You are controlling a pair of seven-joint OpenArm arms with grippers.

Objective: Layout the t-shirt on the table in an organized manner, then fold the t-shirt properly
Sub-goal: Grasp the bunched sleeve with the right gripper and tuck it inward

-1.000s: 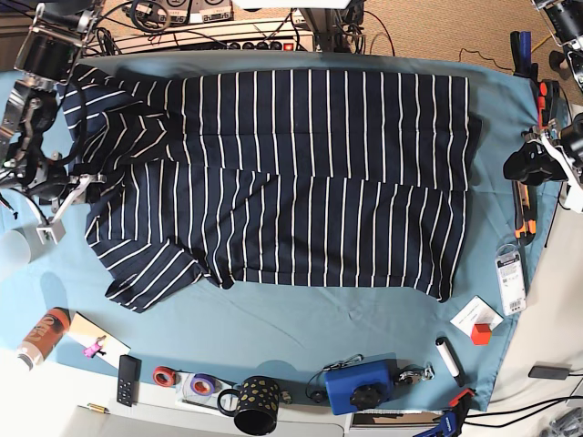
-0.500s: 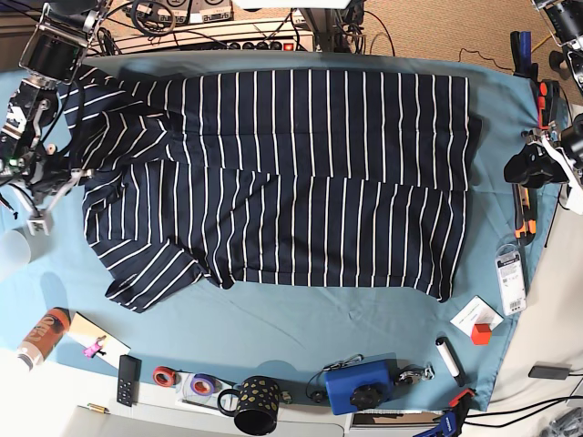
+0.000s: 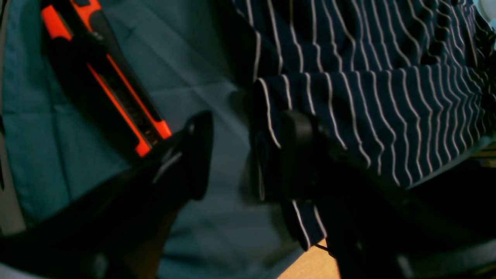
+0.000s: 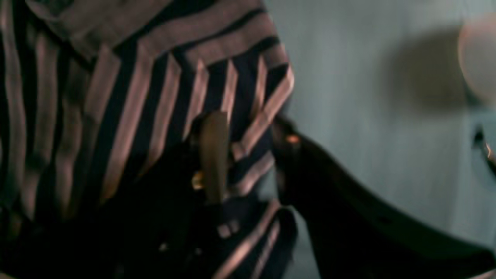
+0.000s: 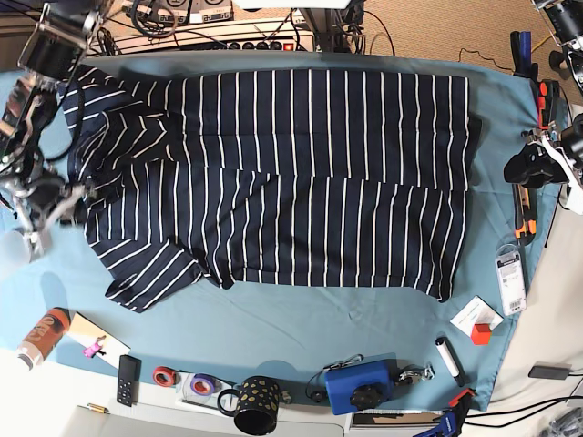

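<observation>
Base view has the table [image 5: 273,328] filling most of the shot, teal cloth all over it. The t-shirt [image 5: 310,173] lies spread flat across the far half, neck end toward the right arm's side, hem toward the left arm's side, one sleeve [image 5: 150,273] sticking out at the near corner.

The left tool [image 3: 240,155] sits at the table's edge by the hem, fingers spread apart with nothing between them. In its wrist view one finger is over bare table and the other in front of a folded bit of striped cloth, right next to an orange and black utility knife [image 3: 104,73].

The right tool [image 4: 244,155] is at the collar end. Its wrist view is blurry, but a bit of striped cloth sits between the fingers; can't tell if it's actually pinched.

Small stuff along the near edge: a blue box [image 5: 362,384], a spotted black mug [image 5: 256,405], tape rolls [image 5: 196,383].
</observation>
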